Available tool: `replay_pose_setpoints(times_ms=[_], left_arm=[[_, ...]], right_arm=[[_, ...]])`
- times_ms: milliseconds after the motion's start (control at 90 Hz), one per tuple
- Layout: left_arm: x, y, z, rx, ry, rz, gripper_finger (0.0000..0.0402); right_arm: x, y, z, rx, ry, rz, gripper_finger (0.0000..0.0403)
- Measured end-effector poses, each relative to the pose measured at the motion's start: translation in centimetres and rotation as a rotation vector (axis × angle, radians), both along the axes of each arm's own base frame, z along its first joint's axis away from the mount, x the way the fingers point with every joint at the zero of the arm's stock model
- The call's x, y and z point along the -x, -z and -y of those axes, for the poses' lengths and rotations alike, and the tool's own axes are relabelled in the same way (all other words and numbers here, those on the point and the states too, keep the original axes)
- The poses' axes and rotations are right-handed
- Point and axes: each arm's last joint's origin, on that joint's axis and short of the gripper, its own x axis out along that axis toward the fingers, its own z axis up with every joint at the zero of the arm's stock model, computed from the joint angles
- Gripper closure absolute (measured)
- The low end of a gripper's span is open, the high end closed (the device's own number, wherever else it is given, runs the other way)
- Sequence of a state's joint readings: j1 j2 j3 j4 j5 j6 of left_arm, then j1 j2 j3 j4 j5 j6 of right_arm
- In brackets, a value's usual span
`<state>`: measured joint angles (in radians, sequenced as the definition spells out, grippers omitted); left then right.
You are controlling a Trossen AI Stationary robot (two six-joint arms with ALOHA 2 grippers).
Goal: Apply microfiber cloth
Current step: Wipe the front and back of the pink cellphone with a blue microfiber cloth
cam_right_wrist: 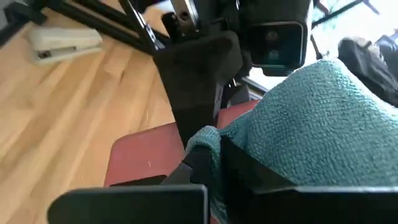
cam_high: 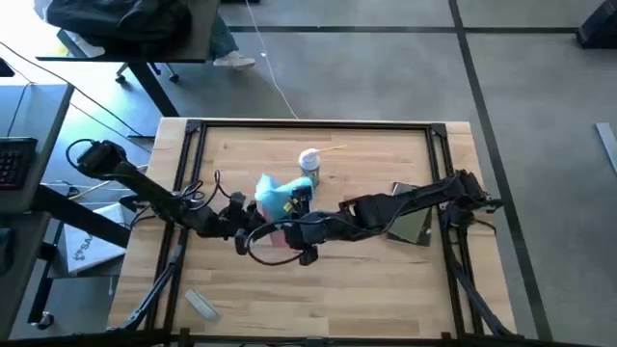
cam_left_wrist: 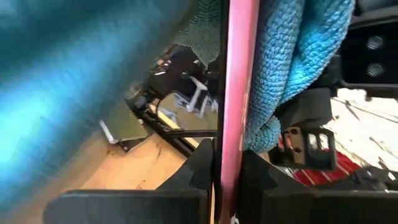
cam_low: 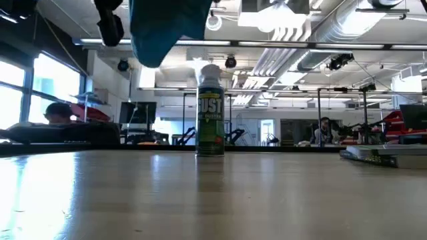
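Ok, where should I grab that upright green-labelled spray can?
Take the green-labelled metal spray can round its straight cylindrical body at the label, pincer level from the side: it stands upright, and the white cap is narrower, probably a poorer hold.

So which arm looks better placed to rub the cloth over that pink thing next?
The right, probably: its gripper is shut on the microfiber cloth, which lies against the pink phone, while the left gripper clamps the phone's edge.
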<state>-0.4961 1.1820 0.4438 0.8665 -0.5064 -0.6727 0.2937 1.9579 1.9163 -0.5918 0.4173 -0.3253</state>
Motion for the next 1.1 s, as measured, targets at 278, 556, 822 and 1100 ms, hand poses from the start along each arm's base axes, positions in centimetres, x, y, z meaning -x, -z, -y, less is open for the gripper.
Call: replay_pose_setpoints(times_ms=[278, 556, 822, 1100], left_arm=[[0.3, 0.4, 0.7, -0.065, 0.022, -0.035, 0.0387], [0.7, 0.5, 1.5, -0.150, 0.059, -0.048, 0.0387], [0.9, -0.1, 1.9, -0.138, 0.123, -0.005, 0.0387], [1.4, -0.7, 1.4, -0.132, 0.079, 0.007, 0.0387]], right_arm=[[-0.8, -0.6, 1.7, 0.050, -0.005, 0.059, 0.0403], [-0.7, -2.5, 1.9, 0.065, -0.037, 0.090, 0.0403], [1.7, -7.1, 1.0, 0.064, -0.073, 0.055, 0.0403], [2.6, -8.7, -0.5, 0.024, -0.122, 0.103, 0.0403]])
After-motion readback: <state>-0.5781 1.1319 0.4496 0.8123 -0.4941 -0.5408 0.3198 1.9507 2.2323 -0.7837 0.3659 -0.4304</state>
